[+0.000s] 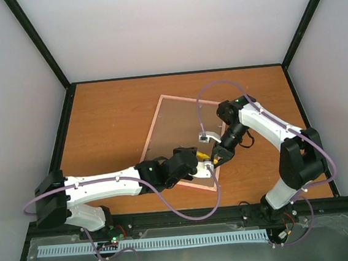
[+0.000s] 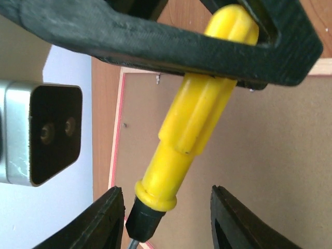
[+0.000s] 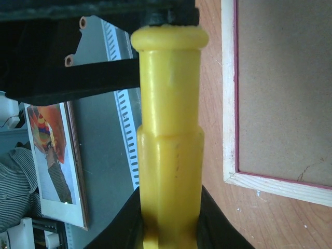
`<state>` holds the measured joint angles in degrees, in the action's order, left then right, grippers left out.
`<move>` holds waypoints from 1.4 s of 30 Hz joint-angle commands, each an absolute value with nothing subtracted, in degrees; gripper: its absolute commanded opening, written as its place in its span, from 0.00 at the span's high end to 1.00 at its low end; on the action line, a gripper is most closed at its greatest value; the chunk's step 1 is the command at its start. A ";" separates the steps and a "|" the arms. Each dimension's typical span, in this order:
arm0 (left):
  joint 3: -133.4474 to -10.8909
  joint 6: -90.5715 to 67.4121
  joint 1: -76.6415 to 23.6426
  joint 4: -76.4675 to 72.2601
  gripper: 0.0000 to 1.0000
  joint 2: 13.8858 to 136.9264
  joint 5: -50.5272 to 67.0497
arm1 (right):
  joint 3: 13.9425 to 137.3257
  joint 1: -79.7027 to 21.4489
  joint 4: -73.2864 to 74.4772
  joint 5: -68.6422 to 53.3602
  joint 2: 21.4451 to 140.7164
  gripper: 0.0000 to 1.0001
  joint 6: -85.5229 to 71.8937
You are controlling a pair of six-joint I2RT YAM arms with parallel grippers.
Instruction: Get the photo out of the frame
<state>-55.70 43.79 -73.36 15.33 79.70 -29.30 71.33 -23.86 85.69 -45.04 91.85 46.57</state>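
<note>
The frame [image 1: 176,136] lies face down on the table, its brown backing board [image 2: 270,155] up and a thin pink border [image 2: 117,140] along the edge. The photo is hidden under that board. My right gripper [image 3: 168,231] is shut on the handle of a yellow screwdriver [image 3: 168,129] just off the frame's near right corner. The left gripper [image 2: 168,218] is open, its fingers [image 2: 106,220] standing on either side of the screwdriver [image 2: 192,124] at its black collar, with a gap on the right side. In the top view the two grippers meet at the screwdriver [image 1: 202,155].
The frame's pale wooden rim [image 3: 228,93] and its corner lie to the right of the tool. A perforated rail [image 1: 154,243] runs along the near edge of the table. Beyond it a bordered print [image 3: 52,150] stands off the table. Black posts mark the table's corners.
</note>
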 commanded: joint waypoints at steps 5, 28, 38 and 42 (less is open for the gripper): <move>-54.24 48.06 -74.00 13.09 0.63 82.11 -32.96 | 70.68 -25.21 86.34 -45.98 92.40 0.97 47.69; -55.84 9.96 -61.74 15.26 0.98 77.21 1.66 | 85.17 -16.11 82.09 -52.84 86.42 0.40 40.46; -60.77 -7.81 -53.48 17.88 0.96 84.41 19.21 | 83.96 -16.06 77.66 -53.33 87.26 0.39 35.78; -60.91 -9.14 -53.44 16.93 0.96 85.54 20.62 | 82.60 -16.07 77.44 -52.89 88.31 0.35 35.07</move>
<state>-58.39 -4.03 -53.67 16.91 84.88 14.98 84.03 -16.14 78.63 -52.18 86.87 36.77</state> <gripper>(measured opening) 0.166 0.637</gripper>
